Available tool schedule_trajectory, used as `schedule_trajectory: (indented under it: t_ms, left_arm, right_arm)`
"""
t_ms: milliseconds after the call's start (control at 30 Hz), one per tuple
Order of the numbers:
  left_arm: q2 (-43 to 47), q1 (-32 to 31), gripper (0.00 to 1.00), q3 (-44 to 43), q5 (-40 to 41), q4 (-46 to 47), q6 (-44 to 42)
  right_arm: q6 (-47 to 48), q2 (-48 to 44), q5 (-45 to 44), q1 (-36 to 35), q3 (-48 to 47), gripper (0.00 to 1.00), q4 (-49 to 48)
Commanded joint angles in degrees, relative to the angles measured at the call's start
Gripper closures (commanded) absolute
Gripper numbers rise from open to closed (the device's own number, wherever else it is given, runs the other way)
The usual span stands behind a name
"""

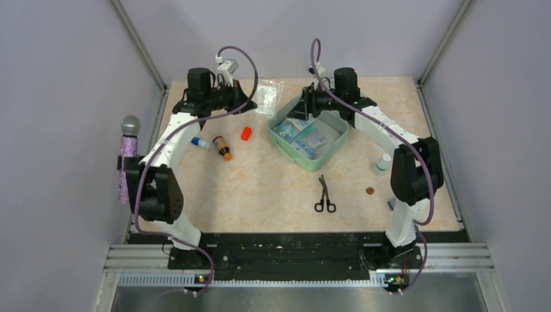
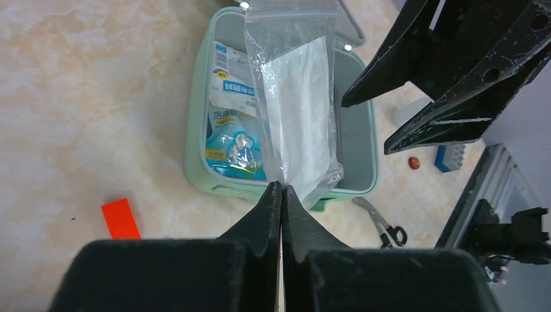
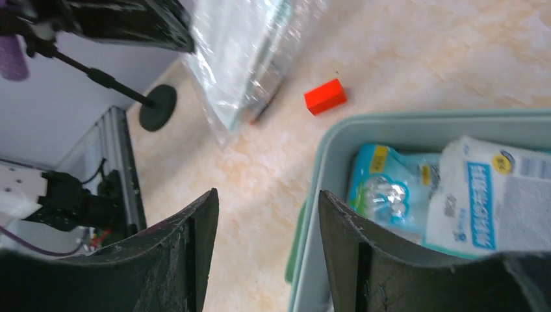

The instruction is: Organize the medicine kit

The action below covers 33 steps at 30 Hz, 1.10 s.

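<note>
Your left claw (image 2: 281, 192) is clamped together on the near edge of a clear plastic zip bag with a white sheet inside (image 2: 295, 110). Its 2 fingers meet on the film. From the left wrist the bag stretches away toward 12 o'clock and covers part of the medicine kit (image 2: 195, 140), a pale mint-green square plastic box with rounded corners. You cannot tell whether the bag's far end touches anything.

From above, the kit (image 1: 338, 144) sits on the desk (image 1: 260, 188) at about 1 o'clock from the desk's centre, turned so that a corner points at you. It is open on top and holds blue-and-white packets (image 1: 305, 138). The bag lies just off the kit's 10 o'clock side.

Your right claw (image 3: 266, 195) has its fingers apart with nothing between them. It hangs over the kit's 12 o'clock corner, 1 finger over bare desk and the other over the rim.

A small orange-red block (image 1: 245, 133) lies at the kit's 9 o'clock, apart from it. Further toward 9 o'clock are a brown bottle with an orange cap (image 1: 223, 147) and a small white tube with a blue end (image 1: 200, 143), both lying down. Black-handled scissors (image 1: 325, 195) lie at the kit's 6 o'clock, and a small white bottle (image 1: 382, 164) stands at its 4 o'clock.
</note>
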<state>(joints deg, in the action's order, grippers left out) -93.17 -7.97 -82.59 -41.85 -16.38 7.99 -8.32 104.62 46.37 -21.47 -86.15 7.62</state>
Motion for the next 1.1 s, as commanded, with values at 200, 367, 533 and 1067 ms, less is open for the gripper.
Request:
schedule_trajectory:
  t_ms: [200, 367, 533, 1067]
  left_arm:
    - [-6.40, -0.96, 1.00, -3.11, -9.08, 13.08, 13.86]
    - [-6.83, -1.50, 1.00, -2.09, -9.54, 14.25, 14.96]
    - [-6.93, -1.66, 1.00, -1.88, -9.23, 13.95, 14.79]
    - [-0.18, -1.88, 0.38, 0.82, 9.74, -4.41, -2.86]
  right_arm:
    - [-22.09, 6.96, 8.87, 0.18, -5.19, 0.46, -24.62]
    - [-23.06, 8.39, 5.88, 0.12, -6.66, 0.56, -24.49]
    - [-23.12, 9.15, 3.11, 0.12, -6.51, 0.71, -23.78]
    - [24.55, 2.93, -24.52, 2.42, -9.20, 1.00, 23.45]
